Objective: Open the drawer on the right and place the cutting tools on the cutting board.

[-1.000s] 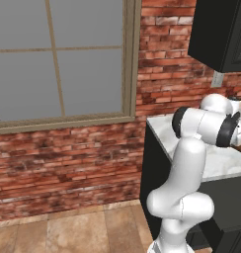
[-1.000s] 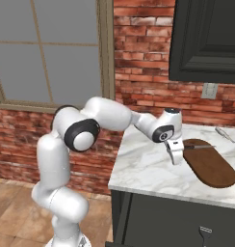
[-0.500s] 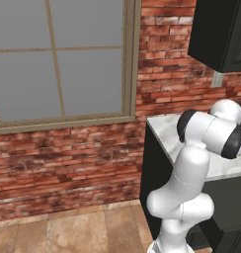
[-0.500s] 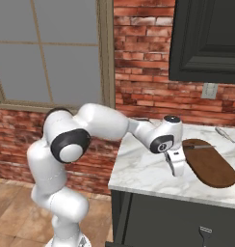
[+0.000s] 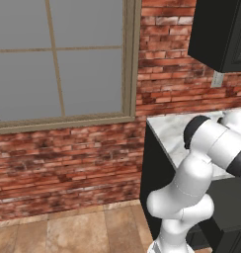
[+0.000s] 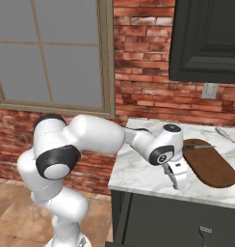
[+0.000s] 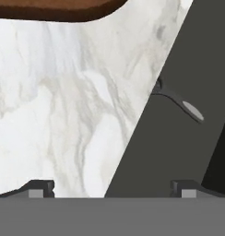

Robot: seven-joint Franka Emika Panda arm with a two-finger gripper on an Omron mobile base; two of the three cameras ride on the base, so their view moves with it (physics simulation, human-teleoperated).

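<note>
Hanging over the front edge of the marble tabletop (image 6: 138, 173), the gripper (image 6: 178, 179) points downward with its jaws spread wide and nothing between them, just left of the cutting board (image 6: 208, 166). One cutting tool (image 6: 199, 146) lies across the far end of the reddish-brown board, and a second slim tool (image 6: 225, 134) rests on the tabletop behind the board, near the brick wall (image 6: 148, 87). Seen from the hand, the two fingertips (image 7: 40, 188) straddle the tabletop edge, with the open dark drawer and a utensil inside it to the right and the board's rounded edge (image 7: 54, 9) at the top.
</note>
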